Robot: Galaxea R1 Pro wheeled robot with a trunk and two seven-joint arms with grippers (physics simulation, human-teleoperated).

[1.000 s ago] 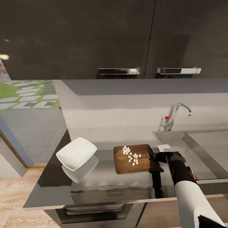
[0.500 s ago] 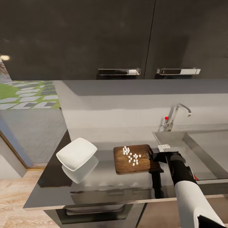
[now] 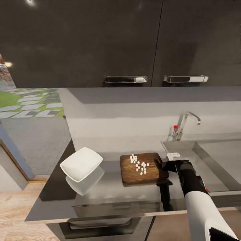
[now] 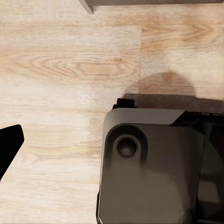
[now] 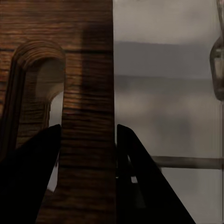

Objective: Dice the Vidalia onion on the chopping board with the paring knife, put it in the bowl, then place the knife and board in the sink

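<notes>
Right tool (image 3: 163,165) grips chopping board (image 3: 142,169) bearing diced onion (image 3: 139,164).

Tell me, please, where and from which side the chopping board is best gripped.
Grip the chopping board by its short sink-side edge beside the handle slot, coming in flat from the sink side. That thin edge overhangs nothing diced; the right gripper already straddles it.
</notes>
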